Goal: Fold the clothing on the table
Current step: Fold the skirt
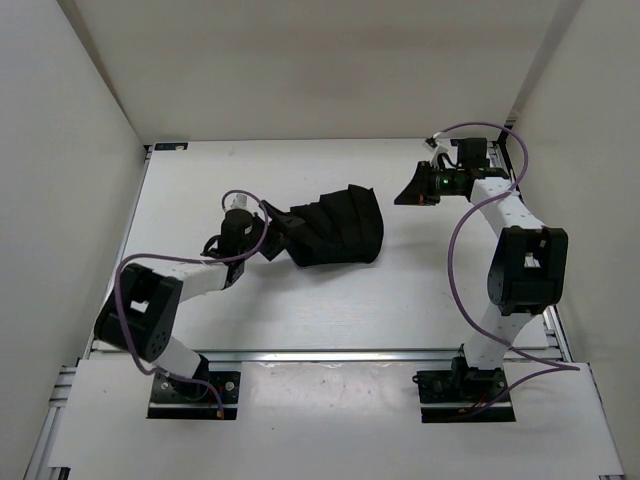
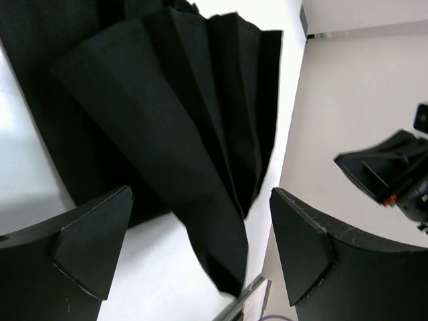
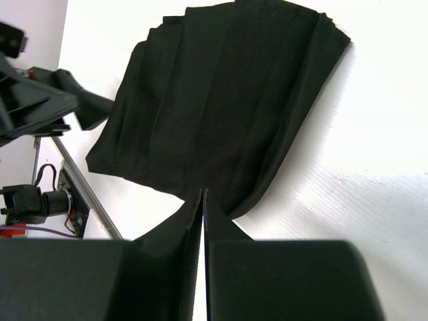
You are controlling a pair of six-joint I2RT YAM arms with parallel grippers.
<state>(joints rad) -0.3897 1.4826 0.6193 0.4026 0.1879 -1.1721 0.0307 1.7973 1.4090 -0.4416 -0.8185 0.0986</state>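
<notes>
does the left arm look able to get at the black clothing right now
Probably yes: the left arm is right at the edge of the clothing, jaws wide open with pleated cloth showing between them, nothing in the way. The right arm sits apart on the other side, jaws shut.

High overhead view of the whole table (image 1: pixel 300 310); two close wrist views of the clothing (image 1: pixel 335 232) from opposite sides

We found bare worktop (image 1: pixel 330 315) free along the near side of the cloth (image 1: pixel 335 232) and between it and the right tool (image 1: pixel 410 193); the left tool (image 1: pixel 272 228) crowded its left edge, and walls (image 1: pixel 80 140) closed three sides.
</notes>
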